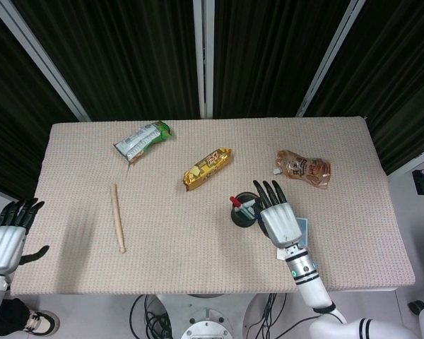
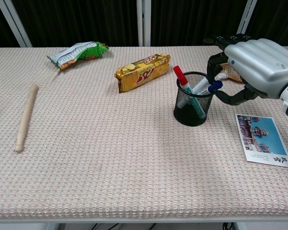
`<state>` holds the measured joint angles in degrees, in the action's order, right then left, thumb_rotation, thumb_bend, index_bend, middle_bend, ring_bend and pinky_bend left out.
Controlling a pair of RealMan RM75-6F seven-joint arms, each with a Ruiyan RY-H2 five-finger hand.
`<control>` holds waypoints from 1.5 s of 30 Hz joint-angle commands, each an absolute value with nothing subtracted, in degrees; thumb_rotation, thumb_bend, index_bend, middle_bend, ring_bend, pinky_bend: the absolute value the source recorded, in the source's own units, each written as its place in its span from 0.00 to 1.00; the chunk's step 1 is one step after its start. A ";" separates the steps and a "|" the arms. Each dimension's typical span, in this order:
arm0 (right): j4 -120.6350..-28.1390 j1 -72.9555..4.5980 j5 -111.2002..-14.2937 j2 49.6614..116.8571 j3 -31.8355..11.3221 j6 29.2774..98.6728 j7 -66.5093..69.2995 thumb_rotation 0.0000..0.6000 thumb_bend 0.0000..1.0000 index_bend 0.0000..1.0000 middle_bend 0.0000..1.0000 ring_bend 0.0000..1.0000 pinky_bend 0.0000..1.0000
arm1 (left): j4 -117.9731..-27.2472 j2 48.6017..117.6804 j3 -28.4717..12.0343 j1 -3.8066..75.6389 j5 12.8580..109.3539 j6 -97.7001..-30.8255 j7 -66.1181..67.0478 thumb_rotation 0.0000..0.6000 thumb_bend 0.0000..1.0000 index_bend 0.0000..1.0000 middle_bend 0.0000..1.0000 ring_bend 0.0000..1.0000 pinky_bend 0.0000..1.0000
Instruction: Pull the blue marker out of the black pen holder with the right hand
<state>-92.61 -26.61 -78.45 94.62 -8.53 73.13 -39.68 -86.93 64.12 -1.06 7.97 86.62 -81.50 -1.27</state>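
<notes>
The black mesh pen holder stands upright right of the table's middle. Several markers lean in it. The blue marker points its blue cap to the right, and a red-capped marker leans left. My right hand hovers just right of the holder. Its fingers curve over the holder's rim and the thumb hangs below the blue cap. The cap sits in the gap between them and no firm grip shows. My left hand hangs off the table's left edge with its fingers spread and holds nothing.
A postcard lies flat right of the holder, under my right wrist. A yellow snack pack lies behind the holder, an orange pouch at the back right, a green-and-white packet at the back left, and a wooden stick at the left.
</notes>
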 commanded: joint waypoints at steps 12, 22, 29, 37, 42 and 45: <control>-92.67 -26.70 -78.88 94.58 -8.80 74.57 -39.12 1.00 0.32 0.57 0.05 0.00 0.00 | -86.79 64.04 -0.97 7.86 86.40 -81.30 -1.69 1.00 0.17 0.10 0.06 0.00 0.04; -100.53 -24.25 -82.52 88.77 -9.72 79.85 -32.33 1.00 0.32 0.65 0.06 0.00 0.00 | -87.44 63.58 -0.60 8.00 86.68 -80.68 -2.02 1.00 0.18 0.10 0.06 0.00 0.04; -105.84 -21.10 -85.80 81.40 -11.10 85.44 -28.03 1.00 0.32 0.67 0.07 0.00 0.00 | -87.52 63.70 -0.64 8.18 86.85 -80.61 -1.66 1.00 0.18 0.10 0.06 0.00 0.04; -99.62 -20.89 -80.70 81.33 -12.46 83.38 -25.67 1.00 0.32 0.67 0.07 0.00 0.00 | -87.74 64.03 -0.59 8.64 86.77 -79.80 -0.81 1.00 0.18 0.10 0.06 0.00 0.04; -93.45 -22.51 -77.48 84.26 -12.45 79.30 -24.21 1.00 0.32 0.67 0.07 0.00 0.00 | -87.75 63.89 -0.65 8.63 86.16 -79.44 -0.65 1.00 0.18 0.10 0.06 0.00 0.04; -90.34 -23.39 -76.70 86.14 -12.29 77.82 -23.98 1.00 0.32 0.67 0.07 0.00 0.00 | -87.45 63.97 -0.72 8.65 85.65 -79.11 -0.81 1.00 0.18 0.10 0.06 0.00 0.04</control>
<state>-92.38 -22.51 -77.71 84.59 -12.36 79.21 -24.47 -87.52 63.95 -0.69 8.64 85.74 -79.18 -0.76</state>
